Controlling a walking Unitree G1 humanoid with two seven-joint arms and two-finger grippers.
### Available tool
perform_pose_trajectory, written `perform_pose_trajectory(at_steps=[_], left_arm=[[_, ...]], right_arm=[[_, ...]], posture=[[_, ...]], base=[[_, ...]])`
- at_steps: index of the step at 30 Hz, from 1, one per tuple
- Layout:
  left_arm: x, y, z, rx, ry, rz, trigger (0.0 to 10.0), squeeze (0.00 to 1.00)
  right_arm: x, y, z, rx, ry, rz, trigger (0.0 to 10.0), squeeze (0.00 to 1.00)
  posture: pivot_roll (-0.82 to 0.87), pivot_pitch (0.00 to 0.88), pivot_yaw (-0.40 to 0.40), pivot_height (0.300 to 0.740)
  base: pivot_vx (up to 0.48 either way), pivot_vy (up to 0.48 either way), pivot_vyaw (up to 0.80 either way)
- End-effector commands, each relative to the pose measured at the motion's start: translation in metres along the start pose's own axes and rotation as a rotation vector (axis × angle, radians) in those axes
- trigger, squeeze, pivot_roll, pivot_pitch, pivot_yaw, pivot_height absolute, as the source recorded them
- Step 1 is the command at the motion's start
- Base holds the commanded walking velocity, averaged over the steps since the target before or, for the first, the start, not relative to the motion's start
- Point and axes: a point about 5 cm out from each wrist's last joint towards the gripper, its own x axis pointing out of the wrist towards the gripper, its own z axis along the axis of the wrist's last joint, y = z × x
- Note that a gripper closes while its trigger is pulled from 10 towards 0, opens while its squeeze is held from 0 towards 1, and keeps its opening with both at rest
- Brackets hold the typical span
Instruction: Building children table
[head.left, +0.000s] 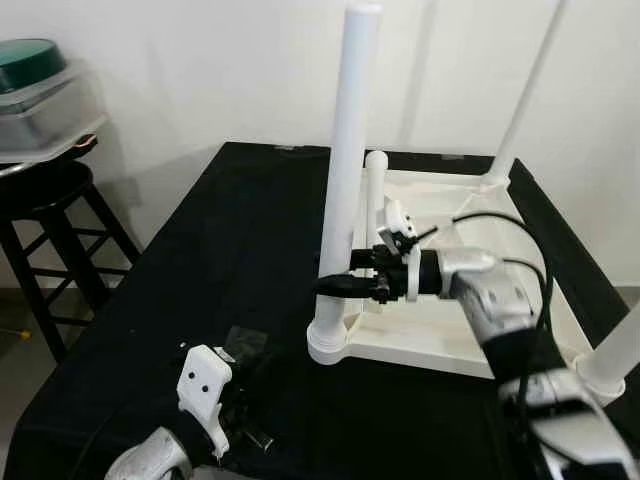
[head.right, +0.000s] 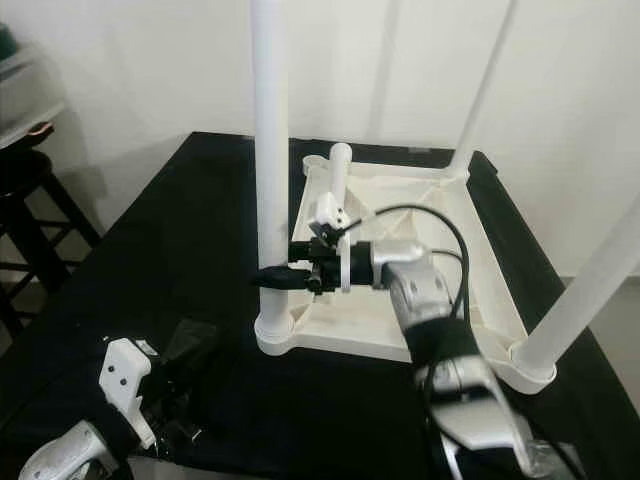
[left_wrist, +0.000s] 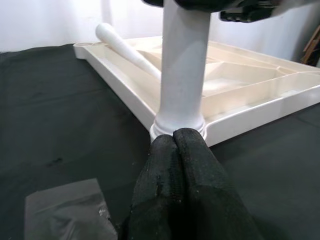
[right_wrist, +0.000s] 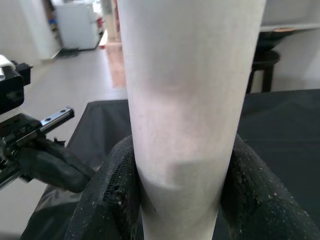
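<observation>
A white child's table top (head.left: 430, 355) lies upside down on a black-covered table (head.left: 230, 240). An upright white leg (head.left: 350, 150) stands in its near left corner socket. My right gripper (head.left: 335, 283) is shut on this leg about a third of the way up, its black fingers (right_wrist: 110, 195) pressing both sides. Two more legs stand at the far right corner (head.left: 525, 100) and the near right corner (head.left: 620, 355). A loose leg (left_wrist: 127, 50) lies slanted inside the top near the far left corner. My left gripper (left_wrist: 174, 137) is shut on nothing, low near the table's front, pointing at the gripped leg's base.
A flat clear plastic bag (left_wrist: 65, 210) lies on the black cloth by my left gripper. A dark wooden stool (head.left: 45, 190) carrying a lidded plastic container (head.left: 40, 100) stands to the left of the table. A white wall runs close behind the table.
</observation>
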Motion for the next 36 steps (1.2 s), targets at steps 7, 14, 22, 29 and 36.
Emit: perform_pose_trajectory(at_steps=[7, 14, 22, 29, 36], left_arm=[[-0.003, 0.001, 0.000, 0.018, 0.011, -0.005, 0.0, 0.00], [0.000, 0.003, -0.001, 0.026, 0.010, 0.001, 0.0, 0.00], [0.002, 0.004, -0.001, 0.030, 0.001, 0.017, 0.0, 0.00], [0.003, 0.003, -0.001, 0.028, 0.002, 0.010, 0.0, 0.00], [0.003, 0.003, -0.001, 0.028, 0.001, 0.009, 0.0, 0.00]], right_arm=[[0.013, 0.020, -0.037, 0.117, 0.065, -0.537, 0.0, 0.00], [0.045, 0.050, -0.048, 0.047, 0.118, -0.610, 0.0, 0.00], [0.044, 0.048, -0.044, 0.124, 0.085, -0.585, 10.0, 0.00], [0.044, 0.044, -0.018, 0.133, -0.021, -0.315, 10.0, 1.00], [0.026, 0.027, 0.005, -0.039, -0.001, 0.007, 10.0, 0.00]], posture=[[0.01, 0.020, -0.042, 0.740], [0.00, 0.010, -0.041, 0.740], [0.00, 0.008, -0.033, 0.740], [0.00, 0.005, -0.031, 0.740], [0.01, 0.005, -0.032, 0.740]], base=[[0.000, 0.000, 0.00], [0.000, 0.000, 0.00], [0.000, 0.000, 0.00], [0.000, 0.000, 0.00], [0.000, 0.000, 0.00]])
